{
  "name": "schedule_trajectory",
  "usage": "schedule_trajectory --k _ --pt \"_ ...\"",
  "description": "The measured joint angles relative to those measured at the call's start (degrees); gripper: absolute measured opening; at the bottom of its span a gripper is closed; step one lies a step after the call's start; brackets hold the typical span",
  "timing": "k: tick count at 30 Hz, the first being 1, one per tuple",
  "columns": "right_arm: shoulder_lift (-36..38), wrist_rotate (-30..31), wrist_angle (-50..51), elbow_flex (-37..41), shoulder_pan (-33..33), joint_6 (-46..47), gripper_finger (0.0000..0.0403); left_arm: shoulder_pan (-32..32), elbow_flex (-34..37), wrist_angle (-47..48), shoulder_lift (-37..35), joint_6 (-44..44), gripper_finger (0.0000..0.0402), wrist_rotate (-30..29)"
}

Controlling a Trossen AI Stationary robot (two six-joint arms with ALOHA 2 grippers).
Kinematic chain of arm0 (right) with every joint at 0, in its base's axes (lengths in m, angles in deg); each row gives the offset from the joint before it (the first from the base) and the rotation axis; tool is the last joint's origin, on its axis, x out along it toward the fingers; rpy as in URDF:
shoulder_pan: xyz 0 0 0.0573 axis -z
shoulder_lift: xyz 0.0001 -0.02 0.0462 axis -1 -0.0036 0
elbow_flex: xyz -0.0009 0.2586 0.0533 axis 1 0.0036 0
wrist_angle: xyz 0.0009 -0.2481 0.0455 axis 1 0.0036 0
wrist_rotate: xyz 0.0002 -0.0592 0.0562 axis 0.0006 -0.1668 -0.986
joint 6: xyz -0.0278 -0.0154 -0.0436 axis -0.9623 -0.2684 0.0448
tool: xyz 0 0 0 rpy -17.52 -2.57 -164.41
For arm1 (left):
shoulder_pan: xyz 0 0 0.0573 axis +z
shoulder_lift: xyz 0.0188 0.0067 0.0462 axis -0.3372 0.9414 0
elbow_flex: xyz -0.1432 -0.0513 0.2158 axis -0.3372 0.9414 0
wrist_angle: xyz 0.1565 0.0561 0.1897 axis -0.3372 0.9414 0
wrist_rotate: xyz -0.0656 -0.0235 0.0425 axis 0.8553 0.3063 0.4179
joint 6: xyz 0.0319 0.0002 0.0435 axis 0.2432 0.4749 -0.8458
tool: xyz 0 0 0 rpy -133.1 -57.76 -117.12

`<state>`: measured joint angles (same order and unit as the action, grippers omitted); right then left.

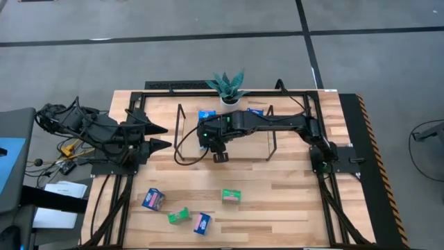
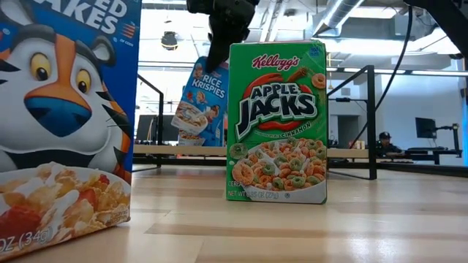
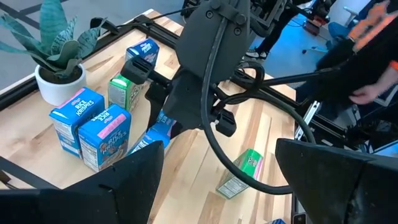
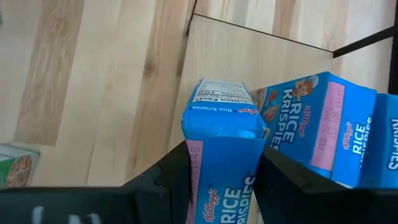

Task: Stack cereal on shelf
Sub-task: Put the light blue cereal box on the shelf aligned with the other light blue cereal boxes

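Note:
My right gripper (image 1: 210, 139) reaches over the left part of the shelf (image 1: 243, 144) and is shut on a blue Rice Krispies box (image 4: 224, 124). In the low view this box (image 2: 199, 102) hangs tilted just over the shelf board (image 2: 157, 150). Two blue boxes (image 4: 311, 121) (image 4: 380, 143) stand on the board beside it. More blue boxes (image 3: 74, 115) and a green one (image 3: 122, 93) also stand there. My left gripper (image 1: 165, 137) is open and empty at the table's left side, pointing at the shelf. My right gripper pinches the blue box by its two broad faces (image 4: 198, 168) between its two fingers (image 4: 171, 180). The fingers come from above, pointing down. The box hangs tilted below them, its free end (image 4: 224, 102) toward the shelf board; whether it touches the board I cannot tell.
Several boxes lie loose on the near tabletop: blue (image 1: 153, 199), green (image 1: 179, 216), blue and pink (image 1: 202, 223), green (image 1: 231, 196). A potted plant (image 1: 229, 89) stands behind the shelf. An Apple Jacks box (image 2: 276, 120) and a Frosted Flakes box (image 2: 62, 117) stand close to the low camera.

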<state>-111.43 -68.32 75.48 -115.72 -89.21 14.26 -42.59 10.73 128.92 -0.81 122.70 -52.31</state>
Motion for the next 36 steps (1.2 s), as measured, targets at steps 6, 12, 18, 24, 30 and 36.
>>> schedule_trajectory --k 6,12,18,24,30,36 --pt "0.0 -0.29 0.0 0.0 -0.05 0.0 0.0176 -0.01 0.0 0.71 0.01 -0.02 0.03 0.0" --pt "0.0 -0.42 -0.03 0.0 -0.05 0.02 0.0199 0.01 0.0 0.96 -0.01 -0.02 0.03 0.0" --pt "0.0 -0.4 -0.4 0.0 0.08 0.46 0.022 -0.01 0.0 1.15 -0.01 -0.02 0.03 0.0" --pt "0.0 -0.38 -1.85 0.0 0.67 1.07 0.0225 0.01 0.0 1.14 0.01 -0.02 0.03 0.0" --pt "0.0 -0.02 -2.47 0.0 1.22 1.11 0.0226 0.0 0.0 1.14 0.0 -0.15 0.03 -0.03" --pt "0.0 1.22 -4.52 0.0 1.77 1.51 0.0225 -0.01 0.0 1.12 -0.01 -0.9 0.03 -1.38"
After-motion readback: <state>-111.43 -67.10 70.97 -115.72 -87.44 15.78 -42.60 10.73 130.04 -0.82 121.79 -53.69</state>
